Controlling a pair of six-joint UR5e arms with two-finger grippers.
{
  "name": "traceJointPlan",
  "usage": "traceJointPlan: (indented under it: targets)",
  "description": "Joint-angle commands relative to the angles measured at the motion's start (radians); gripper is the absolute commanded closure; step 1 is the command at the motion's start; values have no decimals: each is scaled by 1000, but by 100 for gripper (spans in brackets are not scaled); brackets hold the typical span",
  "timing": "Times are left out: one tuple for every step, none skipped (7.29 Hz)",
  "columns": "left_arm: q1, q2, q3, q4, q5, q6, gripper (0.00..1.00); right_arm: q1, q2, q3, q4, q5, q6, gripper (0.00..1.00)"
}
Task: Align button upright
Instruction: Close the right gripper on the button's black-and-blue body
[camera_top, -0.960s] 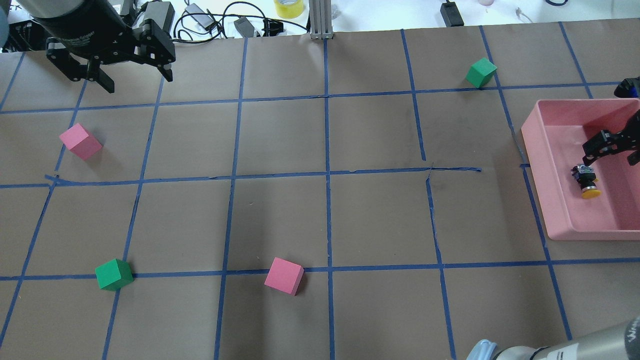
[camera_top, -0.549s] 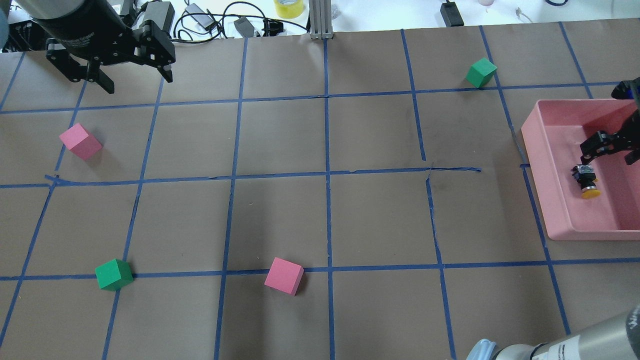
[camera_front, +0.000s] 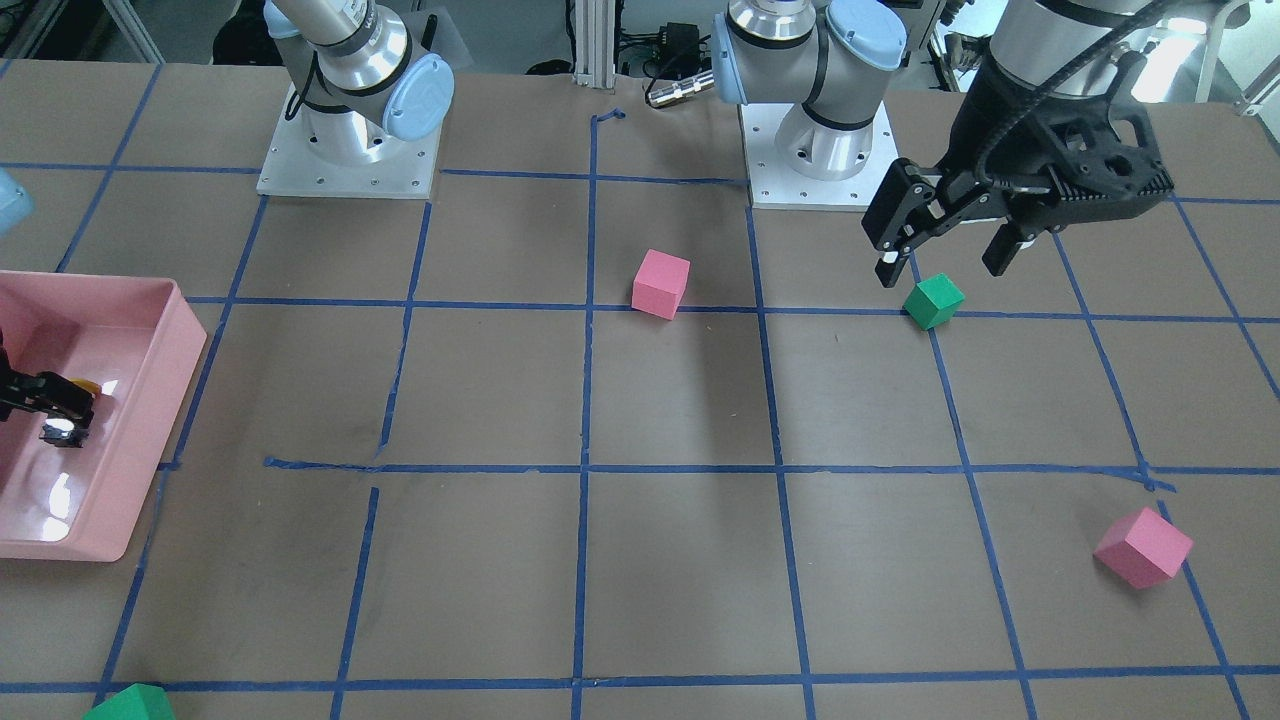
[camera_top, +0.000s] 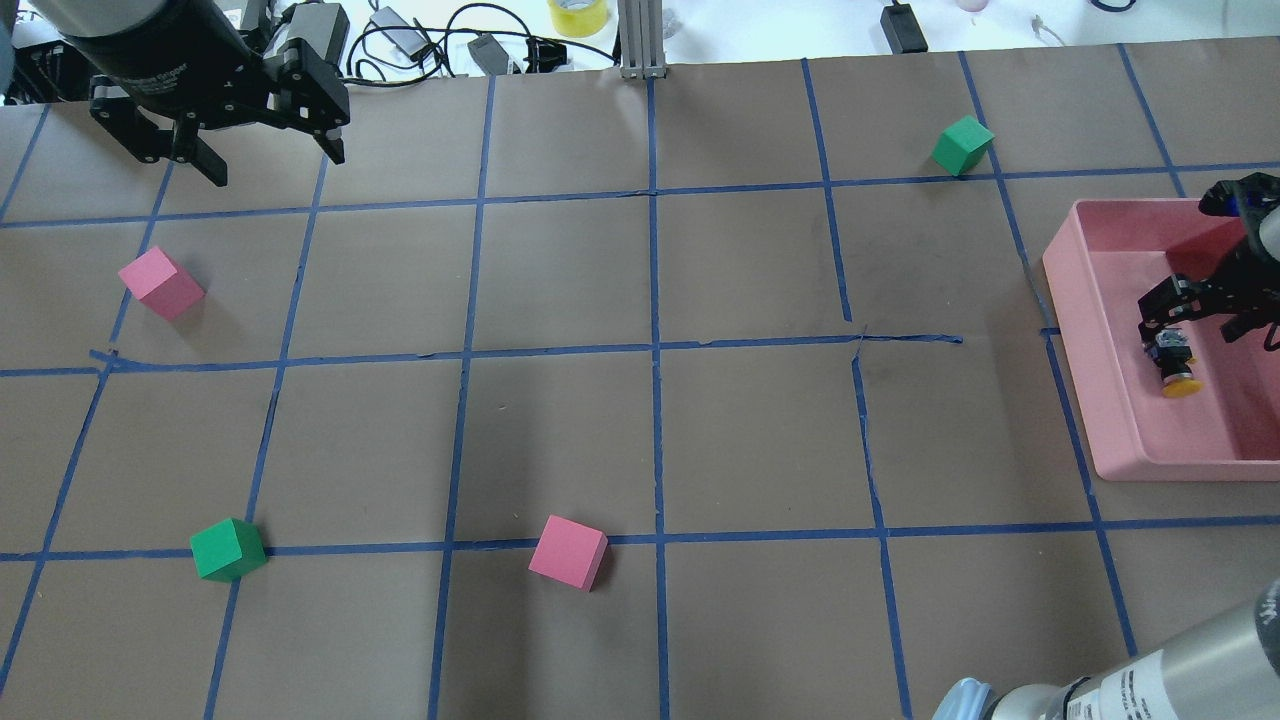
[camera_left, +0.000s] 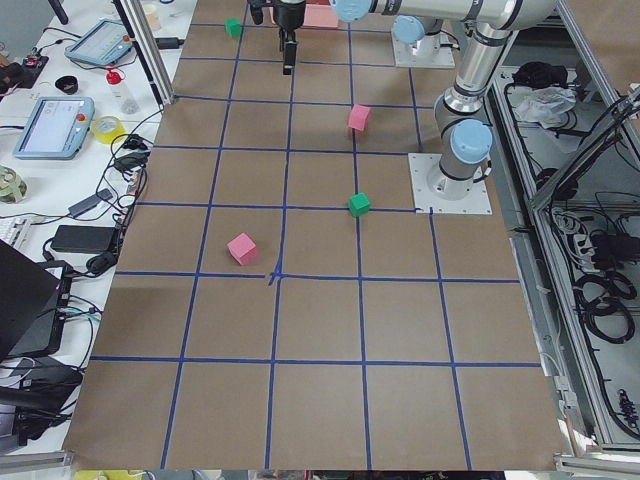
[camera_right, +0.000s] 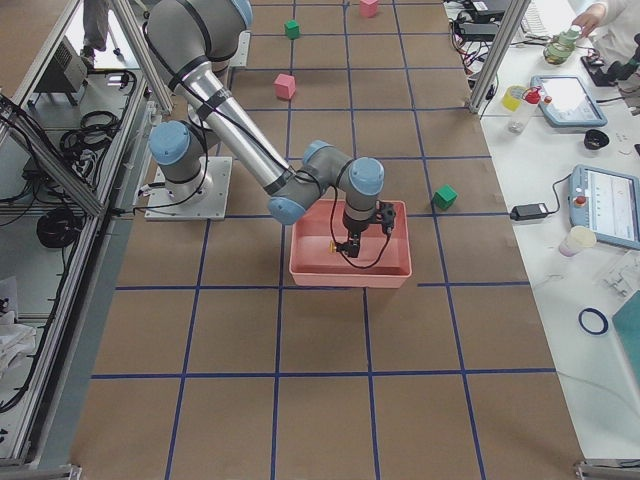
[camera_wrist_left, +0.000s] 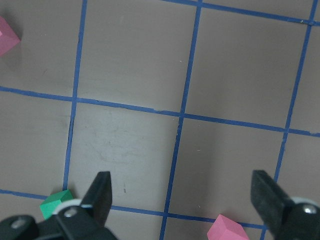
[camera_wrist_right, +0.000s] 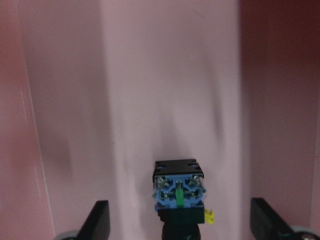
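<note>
Pink plastic fills the left edge of the front-facing view, where a pink tray (camera_front: 150, 330) holds the button (camera_front: 62, 430) under the right gripper (camera_front: 45, 398), which is only partly in frame. At upper right the left gripper (camera_front: 945, 268) hangs with jaws spread wide above a green cube (camera_front: 933, 301). A pink cube (camera_front: 661, 284) lies at top centre and a second pink cube (camera_front: 1143, 547) at lower right. From overhead, the pink tray (camera_top: 1090, 420) sits at the right edge. The button (camera_top: 1175, 362) lies on its side on the tray floor near the tray's left wall, yellow cap toward the bottom of the frame and base block toward the top. The right gripper (camera_top: 1207, 328) is just above it in the frame, jaws spread. The left gripper (camera_top: 277, 160), also spread, is at upper left, well apart from every cube. In the left end view the button cannot be made out. In the right end view the pink tray (camera_right: 300, 268) lies at centre, and the button (camera_right: 332, 247) shows only as a yellow speck inside it. The left wrist camera looks past parted fingers (camera_wrist_left: 101, 192) at brown paper (camera_wrist_left: 130, 60) crossed by blue tape (camera_wrist_left: 75, 100). The right wrist camera shows the button (camera_wrist_right: 179, 192) low in the centre, its blue terminal end facing the lens. It lies between the two parted fingers and touches neither.
</note>
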Motion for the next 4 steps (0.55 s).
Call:
traceJointPlan:
  targets:
    - [-1, 1, 0, 0, 0, -2, 0, 0, 16, 6, -19, 6, 29, 0]
    - [-1, 1, -3, 0, 0, 0, 0, 0, 21, 15, -19, 6, 28, 0]
    - [-1, 1, -3, 2, 2, 0, 0, 0, 24, 15, -19, -1, 26, 0]
    - [-1, 1, -2, 2, 2, 0, 0, 0, 30, 18, -19, -6, 26, 0]
